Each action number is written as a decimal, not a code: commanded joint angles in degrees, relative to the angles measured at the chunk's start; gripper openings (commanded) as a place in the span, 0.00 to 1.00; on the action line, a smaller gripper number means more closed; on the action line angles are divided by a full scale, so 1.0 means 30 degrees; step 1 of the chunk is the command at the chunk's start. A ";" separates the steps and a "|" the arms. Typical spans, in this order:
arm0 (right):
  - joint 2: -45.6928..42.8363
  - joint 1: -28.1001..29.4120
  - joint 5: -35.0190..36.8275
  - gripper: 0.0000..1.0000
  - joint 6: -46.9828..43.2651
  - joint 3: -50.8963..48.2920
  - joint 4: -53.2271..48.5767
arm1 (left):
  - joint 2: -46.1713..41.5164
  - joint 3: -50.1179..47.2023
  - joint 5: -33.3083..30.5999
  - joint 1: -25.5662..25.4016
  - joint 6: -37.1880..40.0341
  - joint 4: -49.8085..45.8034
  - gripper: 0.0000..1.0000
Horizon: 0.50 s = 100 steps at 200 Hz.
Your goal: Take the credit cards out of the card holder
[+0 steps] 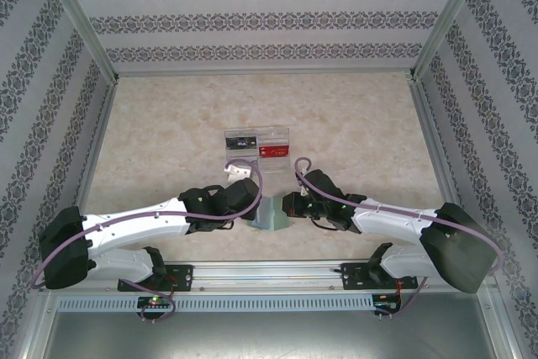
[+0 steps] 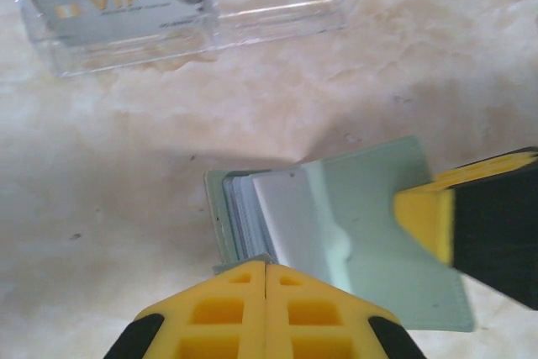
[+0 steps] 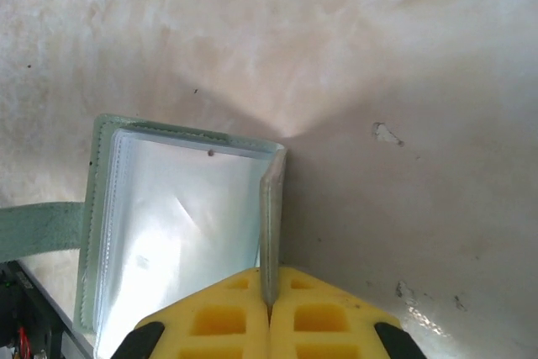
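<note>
beyond the card holder (image 1: 271, 214) stands a clear divided tray (image 1: 277, 134).

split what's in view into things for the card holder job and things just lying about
For the job: card holder, open; pale card in its sleeve; left gripper and right gripper, each shut on the holder.
Lying about: clear divided tray; VIP card and red card inside it.
</note>
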 commanded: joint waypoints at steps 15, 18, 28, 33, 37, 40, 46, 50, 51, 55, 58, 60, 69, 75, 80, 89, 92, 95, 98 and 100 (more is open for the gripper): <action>-0.0557 -0.0373 0.1006 0.00 -0.0419 -0.0562 -0.0561 | -0.0500 -0.0899 -0.1365 0.0418 -0.0502 -0.0997 0.00; -0.0543 -0.0426 0.1039 0.00 -0.0411 -0.0603 -0.0588 | -0.0551 -0.0969 -0.1352 0.0476 -0.0504 -0.1006 0.00; -0.0473 -0.0498 0.1067 0.00 -0.0420 -0.0716 -0.0504 | -0.0561 -0.1226 -0.1287 0.0678 -0.0455 -0.0895 0.00; -0.0384 -0.0518 0.1069 0.00 -0.0450 -0.0773 -0.0420 | -0.0555 -0.1329 -0.1203 0.0769 -0.0446 -0.0822 0.00; -0.0296 -0.0539 0.1040 0.00 -0.0438 -0.0808 -0.0355 | -0.0560 -0.1440 -0.1122 0.0789 -0.0453 -0.0740 0.00; -0.0272 -0.0520 0.1036 0.00 -0.0453 -0.0824 -0.0310 | -0.0566 -0.1509 -0.1072 0.0830 -0.0447 -0.0656 0.00; -0.0145 -0.0522 0.0968 0.00 -0.0444 -0.0861 -0.0187 | -0.0545 -0.1630 -0.0934 0.0820 -0.0424 -0.0458 0.00; -0.0057 -0.0517 0.0929 0.00 -0.0452 -0.0890 -0.0108 | -0.0538 -0.1711 -0.0786 0.0820 -0.0403 -0.0316 0.00; -0.0044 -0.0532 0.0909 0.00 -0.0443 -0.0894 -0.0078 | -0.0552 -0.1722 -0.0754 0.0820 -0.0410 -0.0281 0.00; 0.0033 -0.0536 0.0869 0.00 -0.0413 -0.0912 0.0001 | -0.0566 -0.1745 -0.0662 0.0819 -0.0363 -0.0158 0.00; 0.0091 -0.0523 0.0861 0.00 -0.0407 -0.0940 0.0075 | -0.0563 -0.1760 -0.0612 0.0819 -0.0341 -0.0070 0.00; 0.0125 -0.0518 0.0816 0.00 -0.0384 -0.0952 0.0158 | -0.0544 -0.1798 -0.0548 0.0805 -0.0346 -0.0026 0.00; 0.0226 -0.0495 0.0781 0.00 -0.0331 -0.0987 0.0334 | -0.0535 -0.1755 -0.0484 0.0819 -0.0285 0.0047 0.00; 0.0262 -0.0497 0.0773 0.00 -0.0278 -0.0995 0.0412 | -0.0508 -0.1686 -0.0511 0.0827 -0.0245 0.0023 0.00; 0.0271 -0.0503 0.0793 0.00 -0.0275 -0.0988 0.0444 | -0.0508 -0.1649 -0.0557 0.0812 -0.0219 -0.0046 0.00; 0.0277 -0.0493 0.0795 0.00 -0.0260 -0.0986 0.0477 | -0.0481 -0.1570 -0.0663 0.0819 -0.0226 -0.0212 0.00; 0.0272 -0.0499 0.0790 0.00 -0.0259 -0.0964 0.0471 | -0.0483 -0.1533 -0.0703 0.0819 -0.0199 -0.0282 0.00; 0.0264 -0.0496 0.0793 0.00 -0.0277 -0.0957 0.0467 | -0.0465 -0.1499 -0.0720 0.0816 -0.0199 -0.0368 0.00; 0.0263 -0.0474 0.0775 0.00 -0.0261 -0.0956 0.0445 | -0.0451 -0.1476 -0.0754 0.0819 -0.0199 -0.0411 0.00; 0.0256 -0.0477 0.0780 0.00 -0.0274 -0.0956 0.0441 | -0.0465 -0.1456 -0.0759 0.0819 -0.0194 -0.0456 0.00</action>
